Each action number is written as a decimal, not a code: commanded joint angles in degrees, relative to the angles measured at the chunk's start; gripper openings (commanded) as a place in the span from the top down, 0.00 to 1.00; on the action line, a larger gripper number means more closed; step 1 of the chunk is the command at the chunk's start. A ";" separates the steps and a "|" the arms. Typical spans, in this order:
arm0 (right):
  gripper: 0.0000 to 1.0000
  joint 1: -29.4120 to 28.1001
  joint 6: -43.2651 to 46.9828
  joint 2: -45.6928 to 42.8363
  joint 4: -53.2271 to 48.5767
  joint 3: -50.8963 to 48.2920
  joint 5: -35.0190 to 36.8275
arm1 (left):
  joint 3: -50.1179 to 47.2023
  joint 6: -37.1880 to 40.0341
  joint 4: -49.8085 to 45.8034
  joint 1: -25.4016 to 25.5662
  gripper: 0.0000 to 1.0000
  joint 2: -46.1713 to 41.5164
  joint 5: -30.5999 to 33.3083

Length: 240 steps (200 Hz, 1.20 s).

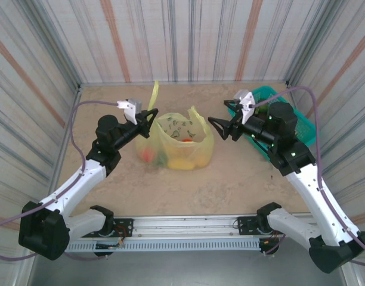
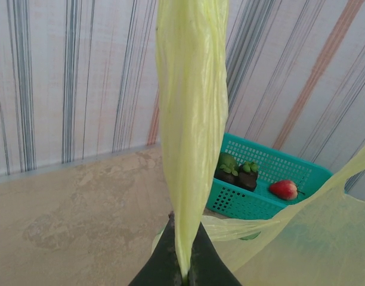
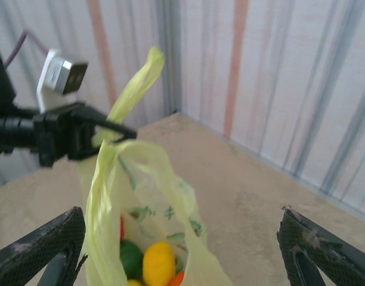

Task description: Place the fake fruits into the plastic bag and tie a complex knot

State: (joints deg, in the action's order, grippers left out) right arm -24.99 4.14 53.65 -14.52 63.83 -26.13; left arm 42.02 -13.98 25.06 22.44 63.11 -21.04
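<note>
The pale yellow-green plastic bag (image 1: 173,143) stands open mid-table with several fake fruits inside: a yellow one (image 3: 158,262), a green one (image 3: 130,257) and a red-orange one (image 1: 148,155). My left gripper (image 1: 151,113) is shut on the bag's left handle (image 2: 191,119), which is pulled up in a twisted strip between its black fingertips (image 2: 164,262). My right gripper (image 1: 215,126) is open just right of the bag, its fingers (image 3: 45,250) spread wide just short of the right handle loop (image 3: 108,173), not touching it. No knot is in view.
A teal mesh basket (image 1: 263,92) sits at the back right, partly under the right arm. It holds two dark purple fruits (image 2: 236,170) and a red one (image 2: 284,189). Striped walls close in the table on three sides.
</note>
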 commanded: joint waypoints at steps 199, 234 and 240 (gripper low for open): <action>0.12 1.35 8.95 25.79 13.56 2.35 -13.49 | 1.93 2.81 1.17 1.41 1.00 0.48 -6.54; 0.07 0.52 9.37 28.92 13.81 4.62 -12.36 | 2.22 2.81 1.75 1.56 1.00 0.44 -7.18; 0.07 0.34 9.52 29.32 14.03 4.89 -11.77 | 2.36 2.74 1.85 1.56 1.00 0.43 -7.23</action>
State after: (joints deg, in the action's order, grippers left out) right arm -23.77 12.69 81.12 -1.78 66.37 -38.85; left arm 42.81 -12.23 24.29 23.64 64.23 -26.61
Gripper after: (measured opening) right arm 0.921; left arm 0.052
